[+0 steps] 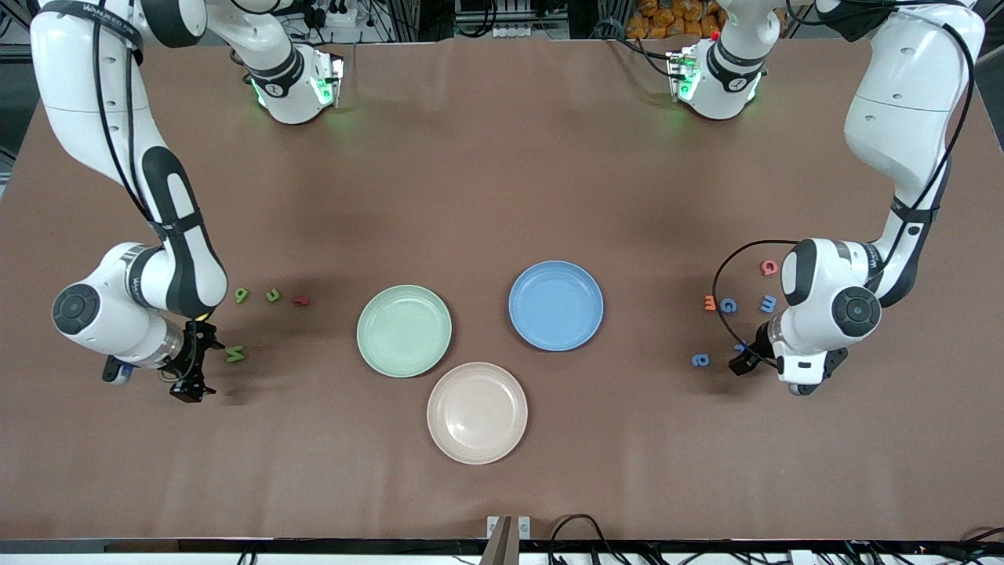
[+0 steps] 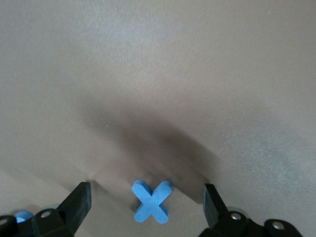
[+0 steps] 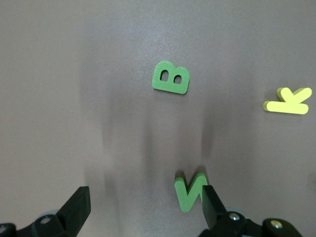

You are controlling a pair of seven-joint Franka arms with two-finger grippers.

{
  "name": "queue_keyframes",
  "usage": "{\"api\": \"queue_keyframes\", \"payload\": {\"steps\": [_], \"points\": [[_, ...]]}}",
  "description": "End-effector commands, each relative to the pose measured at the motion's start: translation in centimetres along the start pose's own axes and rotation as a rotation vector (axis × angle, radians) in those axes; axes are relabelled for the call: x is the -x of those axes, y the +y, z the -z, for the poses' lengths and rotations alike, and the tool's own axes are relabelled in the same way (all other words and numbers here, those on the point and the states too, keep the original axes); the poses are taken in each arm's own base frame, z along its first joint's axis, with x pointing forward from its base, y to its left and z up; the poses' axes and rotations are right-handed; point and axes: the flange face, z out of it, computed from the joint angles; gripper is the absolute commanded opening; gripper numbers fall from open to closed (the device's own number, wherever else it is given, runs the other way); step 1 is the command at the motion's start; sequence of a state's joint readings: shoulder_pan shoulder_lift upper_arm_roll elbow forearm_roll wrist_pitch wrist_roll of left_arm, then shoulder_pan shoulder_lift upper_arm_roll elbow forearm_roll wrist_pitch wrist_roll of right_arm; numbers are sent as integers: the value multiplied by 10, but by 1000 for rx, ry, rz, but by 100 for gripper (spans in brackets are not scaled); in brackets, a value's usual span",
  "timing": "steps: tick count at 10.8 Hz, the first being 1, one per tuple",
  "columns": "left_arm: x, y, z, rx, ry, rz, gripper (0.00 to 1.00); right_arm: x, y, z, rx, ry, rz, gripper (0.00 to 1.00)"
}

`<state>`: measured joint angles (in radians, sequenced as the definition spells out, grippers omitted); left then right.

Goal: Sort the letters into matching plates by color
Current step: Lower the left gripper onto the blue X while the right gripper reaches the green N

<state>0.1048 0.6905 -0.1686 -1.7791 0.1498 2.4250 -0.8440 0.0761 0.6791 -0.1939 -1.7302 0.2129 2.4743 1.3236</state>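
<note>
Beige-pink plate (image 1: 477,413): nearest the camera, empty like the green plate (image 1: 404,330) and blue plate (image 1: 556,305).
Green letters (image 1: 234,354): on the bench (image 1: 502,196), at my right arm's end.
Blue letters (image 1: 700,360): at my left arm's end.
Right tool (image 1: 190,362): open beside a green N (image 3: 190,191).
Left tool (image 1: 745,359): open around a blue X (image 2: 151,201).

Bare table lies between the green plate (image 1: 404,330) and the green N (image 1: 234,354).
</note>
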Motion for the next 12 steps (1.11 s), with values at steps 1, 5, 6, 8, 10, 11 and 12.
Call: {"api": "queue_keyframes", "payload": {"steps": [1,5,6,8,10,11,12], "points": [[9,-1,-1,-2,7,19,100,0,22,-18,-11,10,-11,100],[12,-1,0,-3,6,16,100,7,25,-20,-6,7,-4,100],[11,0,4,-1,10,16,63,9,25,-20,-12,9,-1,100],[13,-1,6,-1,10,17,13,9,30,-25,-10,12,0,100],[14,-4,10,-2,12,34,0,13,35,-30,-17,18,6,100],[15,-4,10,-3,11,63,0,14,36,-31,-16,17,7,100],[15,-3,11,-1,14,68,0,18,36,-31,-14,16,13,100]]}}
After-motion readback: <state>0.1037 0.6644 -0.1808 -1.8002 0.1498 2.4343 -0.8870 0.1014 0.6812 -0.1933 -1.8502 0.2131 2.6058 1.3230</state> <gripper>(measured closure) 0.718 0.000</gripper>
